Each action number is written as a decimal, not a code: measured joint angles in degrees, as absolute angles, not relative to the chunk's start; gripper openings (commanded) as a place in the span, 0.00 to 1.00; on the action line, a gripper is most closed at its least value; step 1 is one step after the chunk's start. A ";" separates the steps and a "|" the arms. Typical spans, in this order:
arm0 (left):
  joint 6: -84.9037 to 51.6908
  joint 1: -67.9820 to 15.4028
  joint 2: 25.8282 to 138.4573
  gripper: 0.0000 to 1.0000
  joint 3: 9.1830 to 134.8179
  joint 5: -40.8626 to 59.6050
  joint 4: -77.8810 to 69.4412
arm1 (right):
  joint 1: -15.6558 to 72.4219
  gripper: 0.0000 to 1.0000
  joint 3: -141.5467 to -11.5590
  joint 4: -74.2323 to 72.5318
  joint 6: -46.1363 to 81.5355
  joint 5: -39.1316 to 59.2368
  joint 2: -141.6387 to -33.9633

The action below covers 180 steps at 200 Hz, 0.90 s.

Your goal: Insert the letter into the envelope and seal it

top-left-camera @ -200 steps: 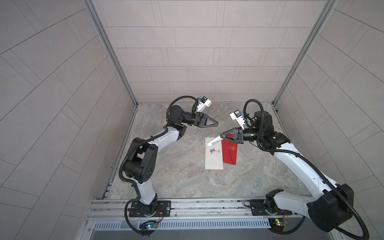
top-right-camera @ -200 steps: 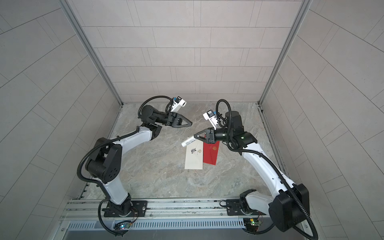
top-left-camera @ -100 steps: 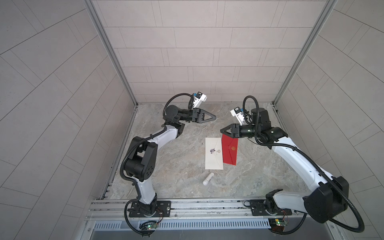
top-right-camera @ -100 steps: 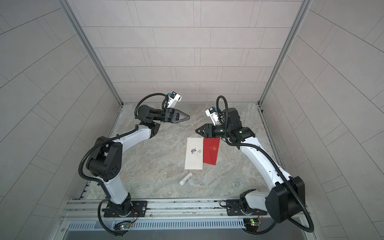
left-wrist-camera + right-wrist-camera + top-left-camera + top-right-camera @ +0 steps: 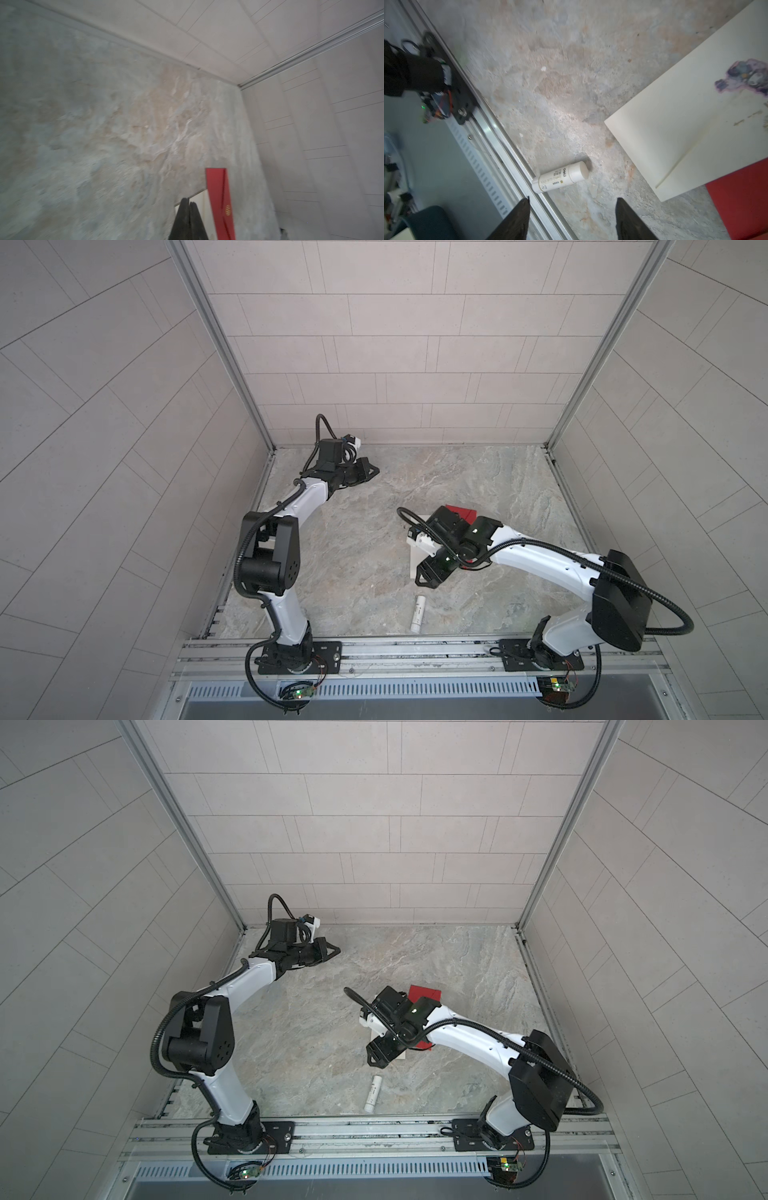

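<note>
The white glue stick [image 5: 419, 614] lies on the table [image 5: 353, 556] by the front rail [image 5: 374, 645]. Just behind it, the right gripper [image 5: 426, 578] hangs wide open and holds nothing. The cream letter [image 5: 685, 128] lies flat, partly under it, with the red envelope [image 5: 460, 512] right beside. Far back, the left gripper [image 5: 373, 469] is closed tight and empty.

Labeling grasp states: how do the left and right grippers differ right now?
The left gripper is shut, jaws pressed together; the right gripper is open. The left gripper sits near the back wall, far from the letter; the right gripper hangs over its near edge, aimed toward the glue stick. Both are empty.
</note>
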State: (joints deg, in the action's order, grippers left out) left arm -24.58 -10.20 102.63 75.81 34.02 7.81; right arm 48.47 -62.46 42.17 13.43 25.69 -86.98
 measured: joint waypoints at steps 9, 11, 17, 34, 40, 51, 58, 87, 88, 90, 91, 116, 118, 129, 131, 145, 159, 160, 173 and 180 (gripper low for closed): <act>-21.93 -11.05 100.97 0.00 73.97 30.02 11.51 | 49.78 1.00 -62.48 43.11 12.67 24.03 -88.40; -21.52 -11.25 100.53 0.00 73.65 29.36 12.45 | 50.00 1.00 -62.48 43.33 12.64 23.73 -88.66; -20.32 -11.66 99.70 0.00 72.90 27.66 14.52 | 50.54 1.00 -62.48 43.90 12.23 22.98 -89.43; -17.89 -14.09 94.78 0.00 66.28 22.15 13.28 | 51.55 1.00 -62.48 44.84 12.03 20.99 -90.30; -17.67 -14.87 91.33 0.00 62.28 20.53 13.78 | 51.83 1.00 -62.48 44.88 12.05 20.32 -90.37; -17.65 -16.03 85.38 0.00 55.92 18.20 14.92 | 52.51 1.00 -62.48 44.99 12.16 19.55 -90.39; -18.04 -16.91 82.65 0.00 53.17 17.52 15.05 | 53.10 1.00 -62.50 45.04 12.45 18.83 -90.63; -20.12 -18.15 77.28 0.01 46.87 13.98 13.82 | 56.82 1.00 -62.98 44.45 14.55 15.09 -94.89; -20.18 -18.20 77.12 0.01 46.65 13.98 13.78 | 57.06 1.00 -63.00 44.40 14.72 14.79 -95.18; -20.29 -18.22 76.95 0.01 46.44 13.76 13.76 | 57.25 1.00 -63.02 44.38 14.83 14.55 -95.44; -20.43 -18.26 76.73 0.01 46.19 13.50 13.72 | 57.56 1.00 -63.07 44.34 14.96 14.31 -95.77; -21.82 -18.63 73.87 0.01 43.57 11.42 13.87 | 62.06 1.00 -64.10 43.99 17.08 11.73 -99.61; -21.91 -18.68 73.65 0.01 43.44 11.33 13.87 | 62.37 1.00 -64.16 43.83 17.19 11.35 -99.68; -22.13 -18.81 72.47 0.01 43.05 10.85 14.04 | 63.86 1.00 -64.38 43.07 17.98 10.20 -99.85; -22.17 -18.83 72.27 0.01 43.00 10.79 14.04 | 64.05 1.00 -64.38 43.03 18.09 9.96 -99.88; -22.26 -19.09 70.89 0.01 42.98 10.24 14.39 | 64.62 0.99 -64.29 42.78 19.11 8.78 -100.14; -22.41 -19.25 69.67 0.01 42.98 10.02 14.55 | 64.51 0.97 -64.20 42.63 20.36 7.44 -100.64; -22.44 -19.25 69.63 0.01 42.98 10.02 14.55 | 64.49 0.97 -64.20 42.65 20.47 7.29 -100.71; -22.68 -19.49 68.64 0.01 42.98 10.04 14.63 | 64.36 0.96 -63.96 42.70 21.71 6.11 -101.30; -22.76 -19.53 68.25 0.01 42.98 10.09 14.72 | 64.34 0.95 -63.64 42.70 22.46 5.50 -101.54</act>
State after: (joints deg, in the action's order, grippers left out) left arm -22.76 -19.53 68.25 42.98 10.09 14.72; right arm 64.34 -63.64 42.70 22.46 5.50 -101.54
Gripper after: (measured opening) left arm 0.046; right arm 0.960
